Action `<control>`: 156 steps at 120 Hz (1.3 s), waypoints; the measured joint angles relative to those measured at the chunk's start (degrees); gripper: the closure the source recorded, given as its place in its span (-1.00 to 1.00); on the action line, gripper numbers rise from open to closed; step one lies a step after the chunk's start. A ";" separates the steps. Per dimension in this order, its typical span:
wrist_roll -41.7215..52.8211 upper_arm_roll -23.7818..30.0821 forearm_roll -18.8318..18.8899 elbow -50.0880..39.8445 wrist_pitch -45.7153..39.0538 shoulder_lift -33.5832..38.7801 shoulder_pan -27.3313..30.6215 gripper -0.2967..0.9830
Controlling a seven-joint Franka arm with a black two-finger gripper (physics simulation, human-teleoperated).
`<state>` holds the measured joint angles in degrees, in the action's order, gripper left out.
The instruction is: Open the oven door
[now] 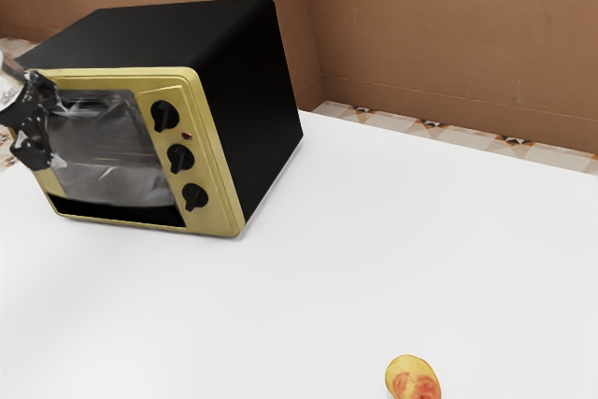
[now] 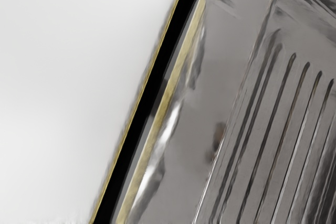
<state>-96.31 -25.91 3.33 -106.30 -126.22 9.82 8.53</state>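
- Hanging near the grey, glassy oven door [image 1: 112, 151], the black two-finger tool [image 1: 45, 128]; I cannot tell whether the tool is open or closed.
- The door sits beside three round black knobs [image 1: 180, 158] on the gold-fronted black oven [image 1: 262, 91].

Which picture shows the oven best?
The exterior view shows the oven best: you can see its top, one side and three knobs. The wrist view gives a close-up of part of its front, with gold edging.
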 joint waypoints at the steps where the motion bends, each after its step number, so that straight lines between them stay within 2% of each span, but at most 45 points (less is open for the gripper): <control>1: 0.01 -0.01 0.05 -0.52 -0.14 0.43 0.00 -0.53; 17: 0.00 -0.14 1.53 -11.16 -2.11 10.89 0.00 -0.53; 25: -0.57 -1.35 5.43 -19.55 -2.95 21.31 0.17 -0.53; 35: -1.27 -6.22 11.36 -28.92 -3.73 34.87 0.60 -0.53; 41: -1.74 -8.61 15.21 -34.75 -4.00 43.28 2.98 -0.53; 49: -2.30 -8.98 18.37 -37.08 -4.10 46.99 4.01 -0.53; 53: -2.60 -7.12 19.07 -34.75 -3.65 45.61 1.60 -0.53; 57: -3.07 -4.13 17.99 -29.35 -2.20 42.06 -1.92 -0.53; 65: -5.22 4.92 9.73 -9.74 5.24 27.89 -7.15 -0.53; 70: -7.62 10.84 4.42 -1.57 9.55 20.60 -11.61 -0.53; 76: -11.09 18.94 -0.06 7.97 14.31 11.73 -16.11 -0.53; 83: -14.97 26.41 -5.11 12.31 18.88 5.79 -18.06 -0.53; 91: -18.48 29.84 -9.18 11.89 22.82 3.01 -19.04 -0.54; 97: -20.17 30.63 -9.03 11.70 24.81 1.52 -19.18 -0.54; 104: -21.75 30.19 -7.02 11.61 26.28 0.14 -19.13 -0.54; 119: -24.85 24.06 -4.69 11.54 28.33 -2.32 -18.68 -0.54; 156: -31.77 20.77 -3.13 8.68 31.31 -2.53 -18.80 -0.54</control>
<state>-128.07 -5.14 0.20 -97.63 -94.90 7.29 -10.27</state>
